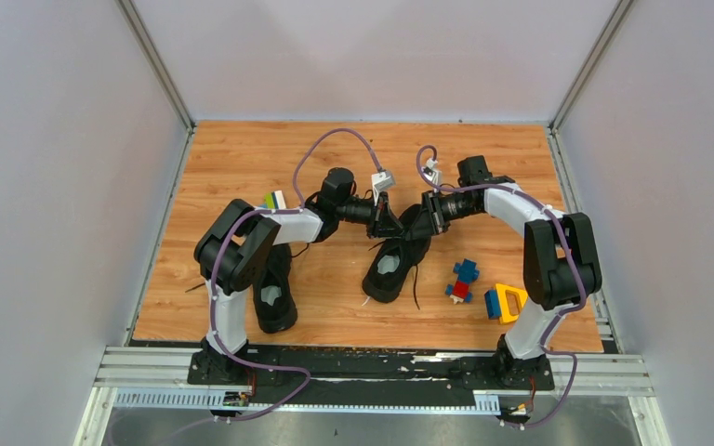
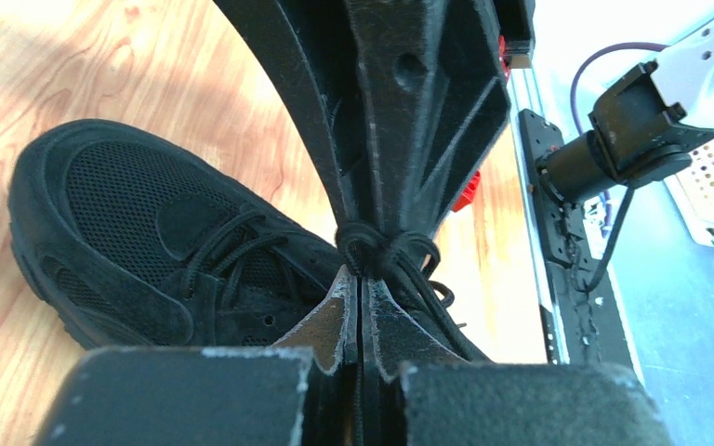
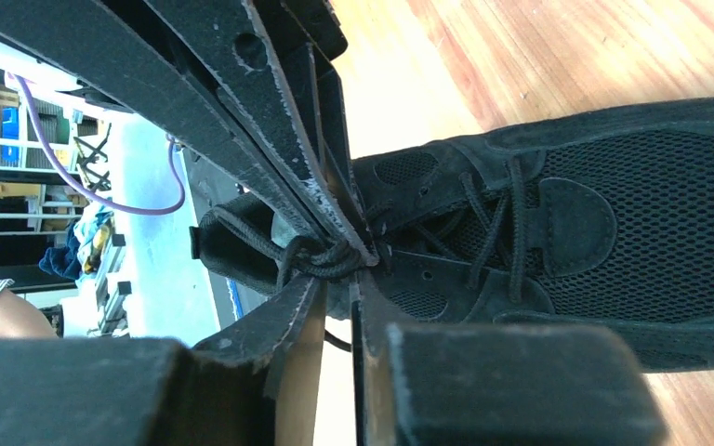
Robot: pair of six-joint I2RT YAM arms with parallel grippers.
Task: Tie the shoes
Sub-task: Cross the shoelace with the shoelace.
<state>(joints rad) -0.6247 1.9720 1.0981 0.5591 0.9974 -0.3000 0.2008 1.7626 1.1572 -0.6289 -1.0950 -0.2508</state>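
Two black shoes lie on the wooden table. One shoe rests beside the left arm's base, and the other shoe lies in the middle with its toe pointing away. Both grippers meet over the middle shoe's laces. My left gripper is shut on a thin black lace just below a bunched knot; the shoe sits under it. My right gripper faces it with its jaws a narrow gap apart and its tips against the same lace knot, bare floor showing between the fingers.
A blue and red toy block and a yellow and blue block lie right of the middle shoe. Pale walls close the table on three sides. A metal rail runs along the near edge.
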